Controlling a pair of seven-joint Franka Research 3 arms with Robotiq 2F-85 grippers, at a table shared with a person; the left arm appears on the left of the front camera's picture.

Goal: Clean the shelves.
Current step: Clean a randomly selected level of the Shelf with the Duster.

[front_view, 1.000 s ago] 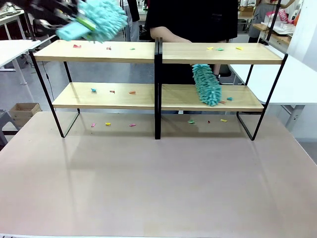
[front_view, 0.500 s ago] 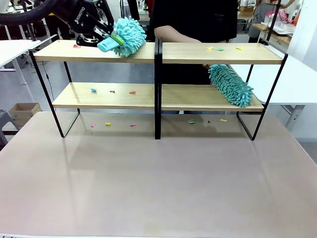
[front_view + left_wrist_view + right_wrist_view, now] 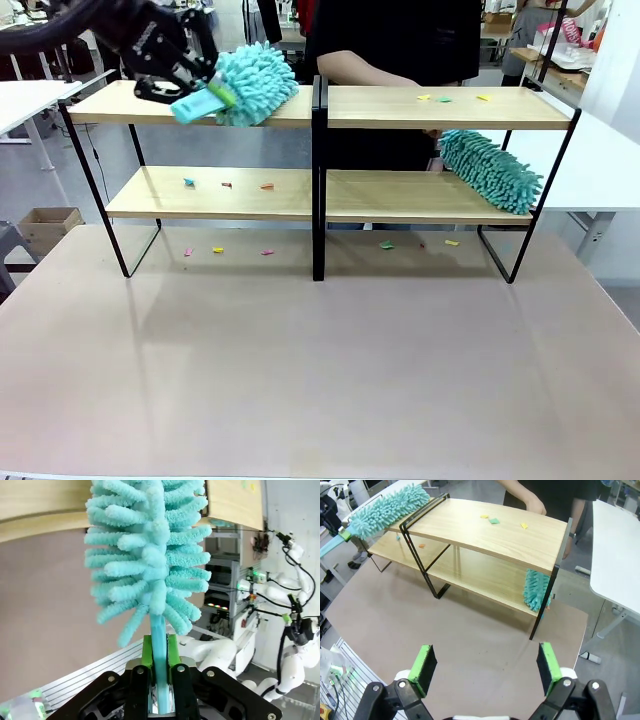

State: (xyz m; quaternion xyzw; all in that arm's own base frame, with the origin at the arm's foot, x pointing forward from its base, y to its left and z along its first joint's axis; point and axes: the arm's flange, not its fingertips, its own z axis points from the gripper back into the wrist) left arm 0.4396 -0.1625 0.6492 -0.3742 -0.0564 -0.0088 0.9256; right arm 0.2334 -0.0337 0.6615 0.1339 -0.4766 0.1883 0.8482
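- Sweeping the upper left board of the shelves [image 3: 110, 104], the left pincer [image 3: 200, 97] is clamped tight on the flat handle of a fluffy teal duster [image 3: 256, 80]. The duster's head lies on the wood just beside the central black post.
- The shelves stand at the far side of the bench [image 3: 320, 380], with a person behind them.
- The right pincer [image 3: 485, 655] hangs above the bench, jaws spread wide, holding nothing.
- The person's second teal duster [image 3: 492, 170] rests on the lower right board.
- Coloured paper scraps [image 3: 443, 98] lie on the upper right board. More lie on the lower left board and on the bench under the rack.
- Judgement: this stroke works best with the head flat on the wood, drawn one way along the board. That should push scraps off the edge rather than scatter them, without snagging the post.
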